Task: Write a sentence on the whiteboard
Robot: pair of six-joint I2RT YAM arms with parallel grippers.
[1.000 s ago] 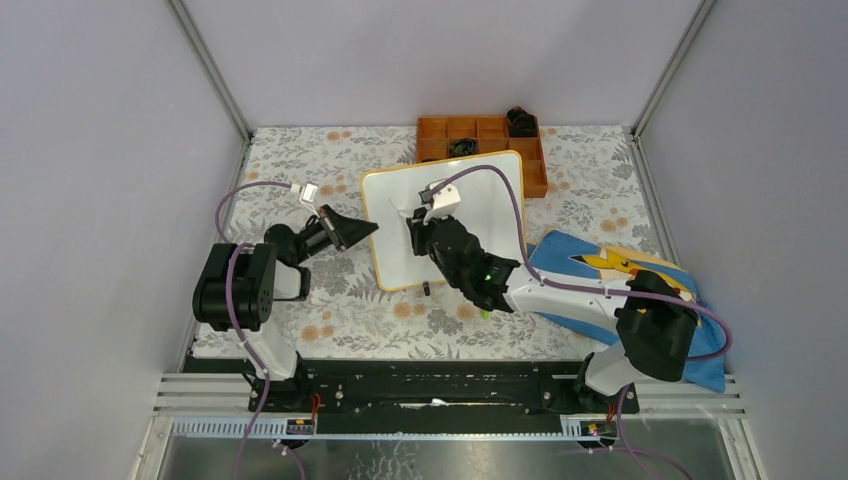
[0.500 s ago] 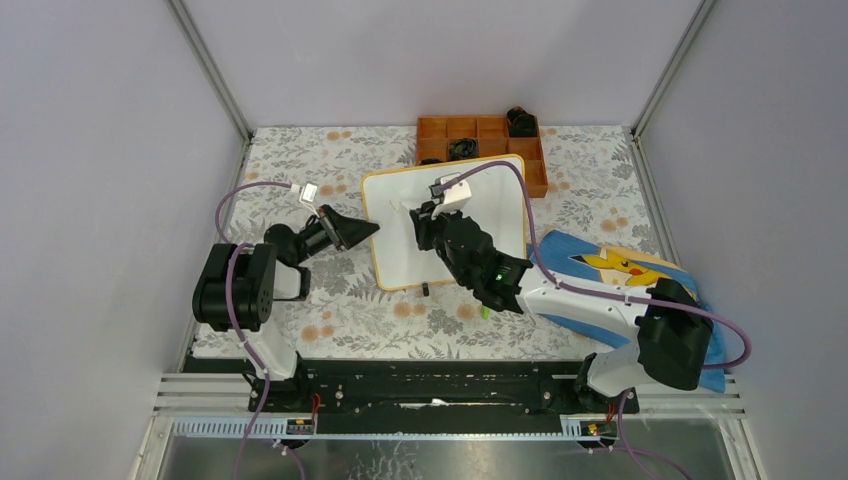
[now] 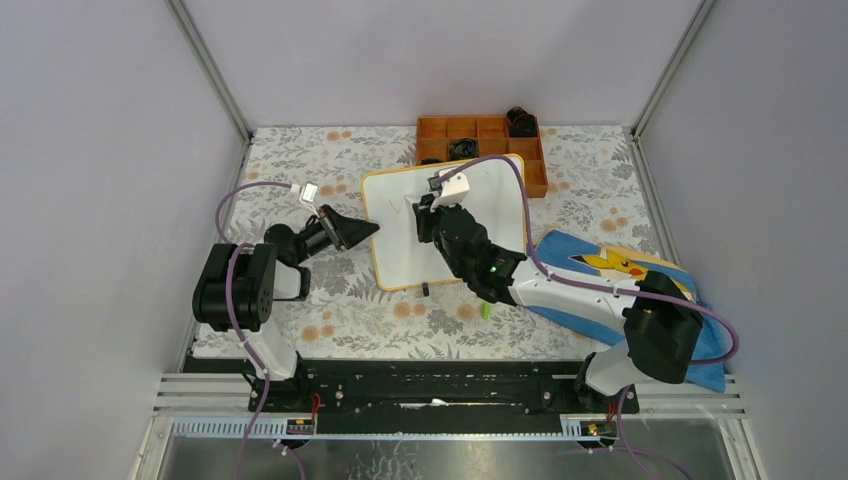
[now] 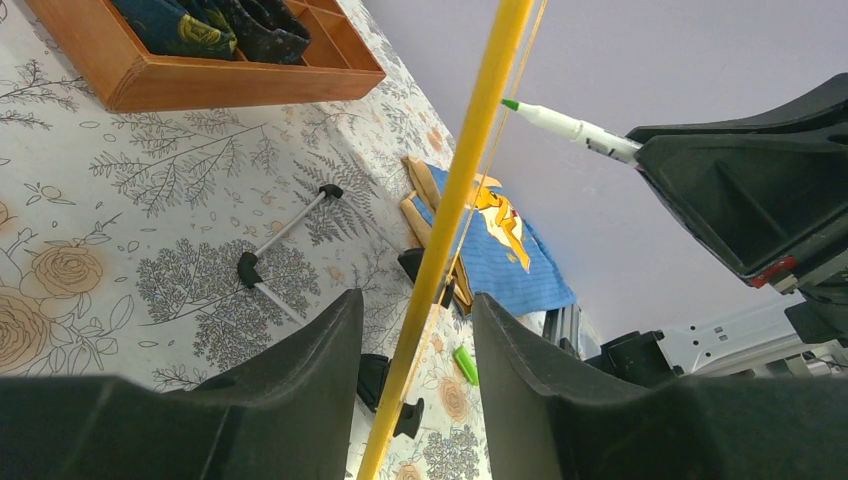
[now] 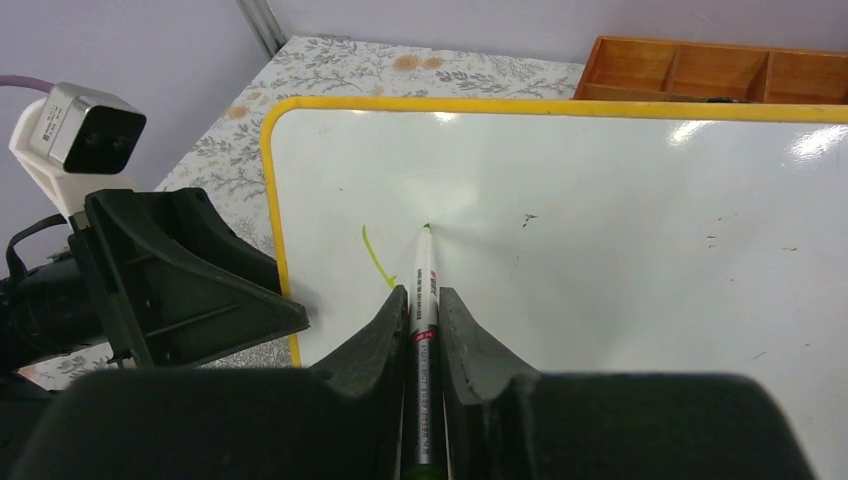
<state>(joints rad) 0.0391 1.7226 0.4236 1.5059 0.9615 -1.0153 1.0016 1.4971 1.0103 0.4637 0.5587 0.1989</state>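
Right wrist had shifted a little farther across the whiteboard (image 5: 620, 220) than a second ago, toward its top edge; left arm unchanged.

- Right fingers (image 5: 408, 310) closed tight on the marker (image 5: 427, 330), the right gripper (image 5: 422, 295) high in front of the whiteboard's left half. Green tip touched the white face.
- One short green stroke (image 5: 376, 258) lay just left of the tip, near the whiteboard's left frame. No readable words.
- Left gripper (image 4: 415, 300) at the whiteboard's left edge: fingers (image 4: 300, 400) apart, astride the yellow frame, a gap showing on each side.
- Whiteboard stood propped up mid-surface (image 3: 300, 160), between the two arms.
- Orange tray (image 3: 480, 135) touched or sat just behind the whiteboard.
- Blue cloth (image 3: 600, 265) just right of the whiteboard, under the right arm.
- Small green cap (image 3: 485, 310) on the surface near the whiteboard's lower right corner.
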